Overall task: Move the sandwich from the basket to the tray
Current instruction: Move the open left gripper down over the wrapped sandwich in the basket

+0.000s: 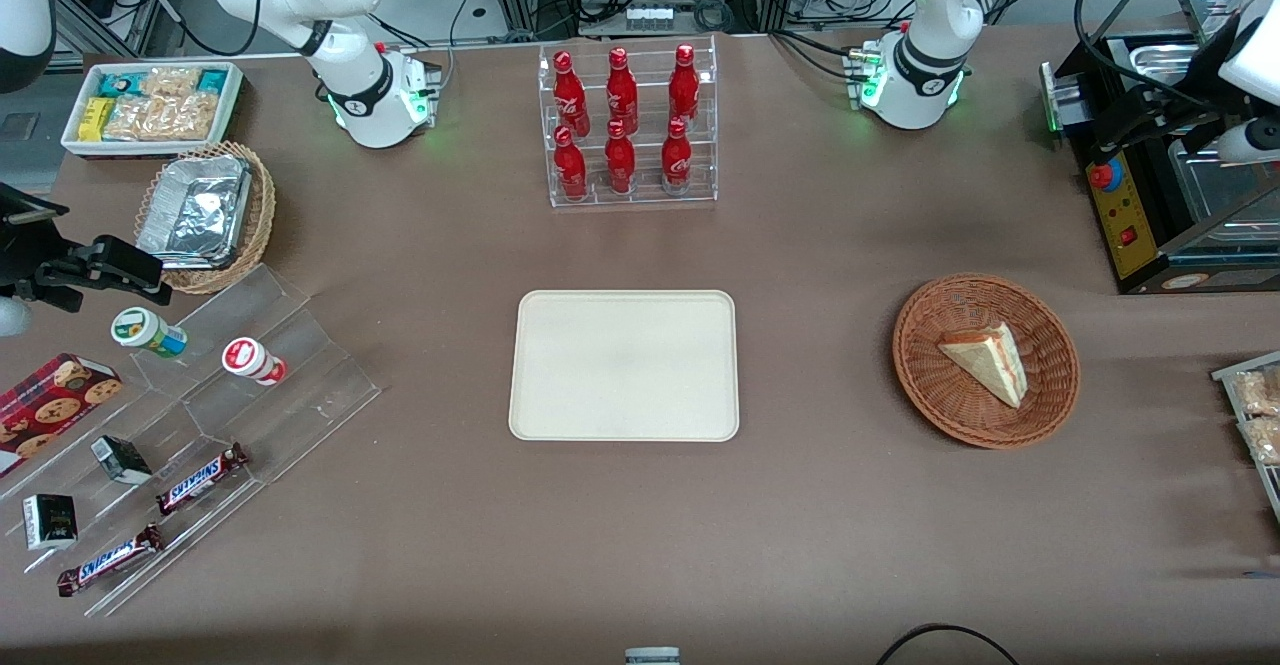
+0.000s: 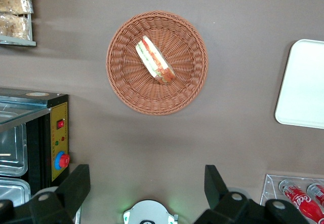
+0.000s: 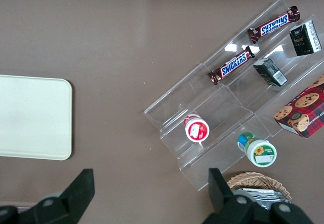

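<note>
Brown tabletop [image 1: 820,505] fills the scene, cables and equipment racks along the edge farthest from the front camera. Sandwich [image 1: 986,359] lies on its side in the basket [image 1: 925,385], cut edge with red and green layers showing in the left wrist view; nothing touches it. Basket sits toward the working arm's end of the table, well apart from the tray [image 1: 624,365], which lies flat at the middle of the table with nothing on it. Left gripper [image 2: 144,183] hangs high above the table, over the bare surface beside the basket, fingers [image 2: 76,186] spread wide with nothing between them; sandwich [image 2: 154,60] and basket [image 2: 126,84] sit clear of it, tray corner [image 2: 304,87] visible off to one side. Black oven-like machine [image 1: 1150,185] stands beside the basket, farther from the front camera. Clear rack of red bottles [image 1: 625,125] stands farther from the front camera than the tray. Acrylic stepped stand [image 1: 240,385] with snack bars and cups is toward the parked arm's end.
</note>
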Controlling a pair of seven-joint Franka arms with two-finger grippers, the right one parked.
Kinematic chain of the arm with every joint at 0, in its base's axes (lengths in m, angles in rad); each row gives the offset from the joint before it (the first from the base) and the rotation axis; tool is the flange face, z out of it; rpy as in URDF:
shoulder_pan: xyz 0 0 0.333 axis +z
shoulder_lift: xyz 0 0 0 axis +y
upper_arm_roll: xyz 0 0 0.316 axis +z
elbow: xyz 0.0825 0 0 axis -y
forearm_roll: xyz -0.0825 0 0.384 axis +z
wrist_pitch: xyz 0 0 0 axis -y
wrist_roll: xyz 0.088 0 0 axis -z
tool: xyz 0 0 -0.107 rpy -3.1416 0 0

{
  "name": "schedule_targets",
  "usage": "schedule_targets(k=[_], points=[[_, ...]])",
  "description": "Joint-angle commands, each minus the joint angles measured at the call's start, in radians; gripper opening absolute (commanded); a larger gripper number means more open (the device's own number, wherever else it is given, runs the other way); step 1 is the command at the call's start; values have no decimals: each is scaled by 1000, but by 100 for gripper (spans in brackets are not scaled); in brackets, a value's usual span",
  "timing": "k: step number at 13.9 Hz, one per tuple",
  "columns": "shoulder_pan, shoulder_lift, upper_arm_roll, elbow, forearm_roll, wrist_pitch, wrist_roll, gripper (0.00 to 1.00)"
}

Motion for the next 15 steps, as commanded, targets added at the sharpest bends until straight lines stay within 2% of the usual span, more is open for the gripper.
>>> schedule_targets(k=[1,9,11,13,15], points=[[28,9,-17,27,-11,-36,31,100],[31,166,1,25,5,-3,-62,100],[30,195,30,12,-12,63,-146,100],[21,242,32,-8,-12,140,-317,100],[13,310,32,-8,-6,166,-398,100]])
